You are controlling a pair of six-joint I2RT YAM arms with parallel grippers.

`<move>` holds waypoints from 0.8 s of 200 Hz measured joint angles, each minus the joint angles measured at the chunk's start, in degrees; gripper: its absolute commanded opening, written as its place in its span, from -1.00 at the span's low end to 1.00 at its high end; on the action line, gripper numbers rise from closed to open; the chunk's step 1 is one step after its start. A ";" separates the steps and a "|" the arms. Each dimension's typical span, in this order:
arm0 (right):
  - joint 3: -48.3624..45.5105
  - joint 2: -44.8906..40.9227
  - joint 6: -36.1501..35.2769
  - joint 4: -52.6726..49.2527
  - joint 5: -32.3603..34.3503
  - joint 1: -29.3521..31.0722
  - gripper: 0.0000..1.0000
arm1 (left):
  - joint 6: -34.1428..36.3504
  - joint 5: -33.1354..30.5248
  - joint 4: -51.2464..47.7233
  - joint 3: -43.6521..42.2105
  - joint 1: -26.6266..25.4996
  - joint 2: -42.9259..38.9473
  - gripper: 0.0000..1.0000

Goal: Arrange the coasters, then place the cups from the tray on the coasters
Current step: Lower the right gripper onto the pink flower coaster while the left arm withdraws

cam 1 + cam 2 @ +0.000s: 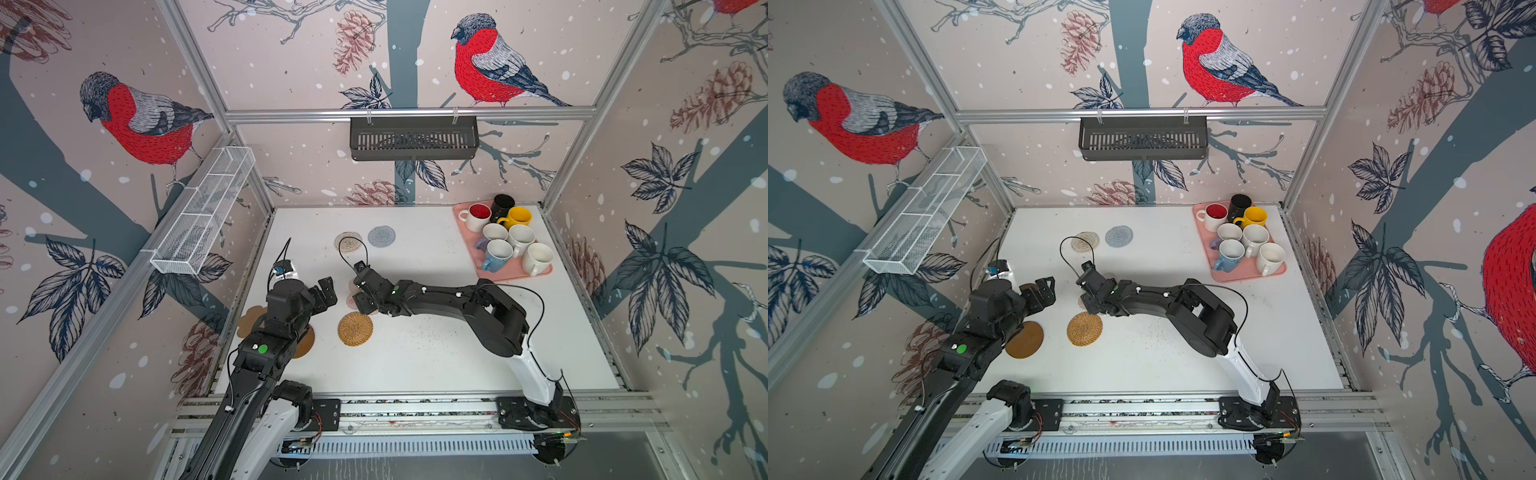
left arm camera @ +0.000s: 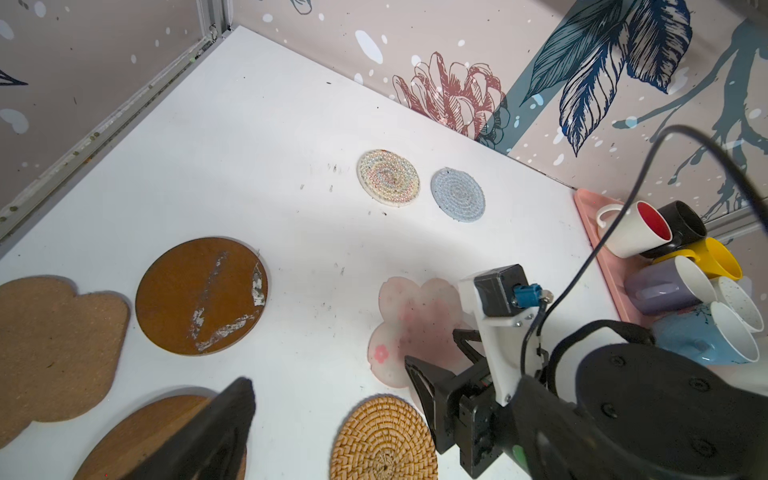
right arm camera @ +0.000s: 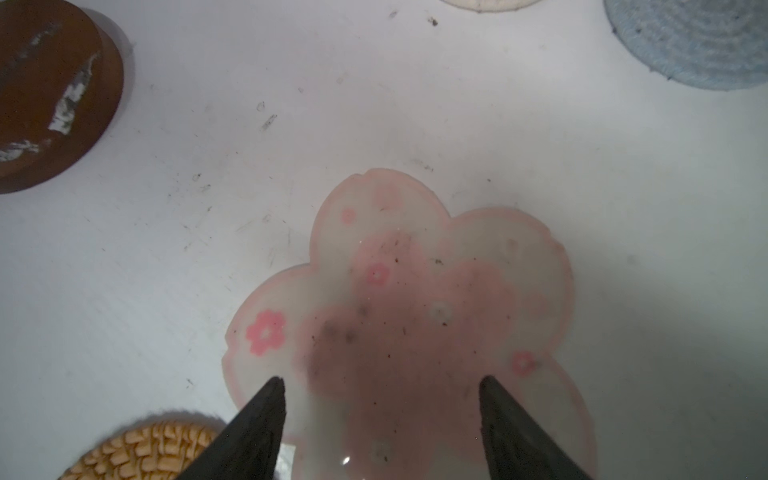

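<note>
The translucent pink flower coaster (image 3: 399, 291) lies flat on the white table, and my right gripper (image 3: 382, 380) hovers open just above its near petals, one fingertip on each side. Around it lie the tan wicker round (image 1: 355, 329), the beige woven round (image 1: 348, 241), the grey-blue round (image 1: 381, 236), a scuffed brown disc (image 2: 201, 295), a second brown disc (image 1: 1025, 340) and the cork flower (image 2: 54, 345). My left gripper (image 1: 329, 293) is open and empty at the left. Several cups (image 1: 496, 255) stand crowded on the pink tray (image 1: 515, 275) at the back right.
A dark slotted basket (image 1: 413, 139) hangs on the back wall and a white wire-mesh rack (image 1: 203, 212) on the left wall. The right arm (image 1: 457, 299) stretches low across the table's middle. Aluminium rails edge the table.
</note>
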 measured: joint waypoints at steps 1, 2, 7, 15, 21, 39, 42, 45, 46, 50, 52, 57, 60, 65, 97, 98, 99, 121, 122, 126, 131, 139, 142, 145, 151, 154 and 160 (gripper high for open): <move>0.02 0.07 0.00 0.00 0.02 0.02 0.48 | 0.00 0.07 0.02 -0.02 0.00 0.00 0.95; 0.04 0.15 0.00 0.00 0.04 0.07 0.48 | 0.00 0.20 0.04 -0.04 0.00 -0.02 0.95; 0.11 0.48 0.00 -0.04 0.24 0.07 0.48 | 0.00 0.83 0.04 -0.11 0.00 -0.13 0.95; 0.37 1.03 0.00 -0.24 0.55 0.09 0.47 | 0.02 0.92 0.26 -0.22 0.00 -0.52 0.95; 0.48 1.36 0.00 -0.24 0.76 0.07 0.46 | 0.02 1.05 0.50 -0.26 0.00 -0.76 0.95; 0.87 1.79 0.09 0.02 1.07 -0.09 0.46 | 0.07 1.44 0.87 -0.37 0.00 -1.18 0.95; 0.92 1.88 0.13 0.00 1.05 -0.13 0.46 | 0.09 1.60 0.87 -0.39 0.00 -1.22 0.95; 0.96 1.90 0.11 0.00 1.01 -0.20 0.46 | 0.15 1.95 0.87 -0.42 0.00 -1.31 0.95; 0.98 1.95 0.09 0.02 1.03 -0.20 0.46 | 0.17 2.10 0.87 -0.44 0.00 -1.36 0.95; 1.05 2.05 0.17 0.11 0.98 -0.26 0.46 | 0.20 2.27 0.87 -0.46 0.00 -1.44 0.95; 1.07 2.10 0.20 0.17 0.94 -0.28 0.45 | 0.20 2.27 0.90 -0.48 0.00 -1.46 0.95; 1.16 2.23 0.17 0.37 0.85 -0.37 0.45 | 0.22 2.32 0.90 -0.52 0.00 -1.46 0.95; 1.18 2.29 0.17 0.48 0.81 -0.46 0.46 | 0.22 2.34 0.90 -0.55 0.00 -1.49 0.95; 1.22 2.40 0.20 0.68 0.46 -0.61 0.45 | 0.22 2.32 0.92 -0.61 0.00 -1.53 0.95; 1.25 3.06 0.20 2.58 -0.22 -1.64 0.45 | 0.35 2.54 1.03 -0.72 0.00 -1.70 0.95; 1.27 3.08 0.20 2.67 -0.22 -1.68 0.45 | 0.35 2.56 1.03 -0.72 0.00 -1.73 0.95; 1.27 3.10 0.20 2.71 -0.22 -1.70 0.45 | 0.35 2.60 1.03 -0.72 0.00 -1.75 0.95; 1.29 3.37 0.20 3.69 -1.03 -2.71 0.44 | 0.37 3.39 1.25 -0.74 0.00 -1.79 0.95; 1.29 3.37 0.20 3.76 -1.09 -2.75 0.44 | 0.37 3.45 1.25 -0.74 0.00 -1.79 0.95; 1.29 3.37 0.20 3.91 -1.38 -3.06 0.44 | 0.39 3.69 1.31 -0.74 0.00 -1.84 0.95; 1.29 3.37 0.20 4.24 -1.46 -3.34 0.44 | 0.39 3.76 1.44 -0.76 0.00 -1.86 0.95; 1.29 3.41 0.20 4.48 -1.68 -3.85 0.44 | 0.39 3.80 1.70 -0.76 0.00 -1.88 0.95; 1.29 3.41 0.20 4.52 -1.79 -4.07 0.44 | 0.39 3.80 1.81 -0.79 0.00 -1.88 0.95; 1.29 3.41 0.20 4.52 -1.84 -4.26 0.44 | 0.39 3.80 1.88 -0.79 0.00 -1.88 0.95; 1.29 3.41 0.17 4.55 -1.86 -4.61 0.44 | 0.39 3.80 2.10 -0.83 0.00 -1.88 0.95; 1.29 3.41 0.17 4.55 -1.86 -4.83 0.44 | 0.39 3.80 2.12 -0.85 0.00 -1.88 0.95; 1.33 3.41 0.17 4.55 -1.86 -5.22 0.44 | 0.39 3.87 2.12 -0.85 0.00 -1.84 0.95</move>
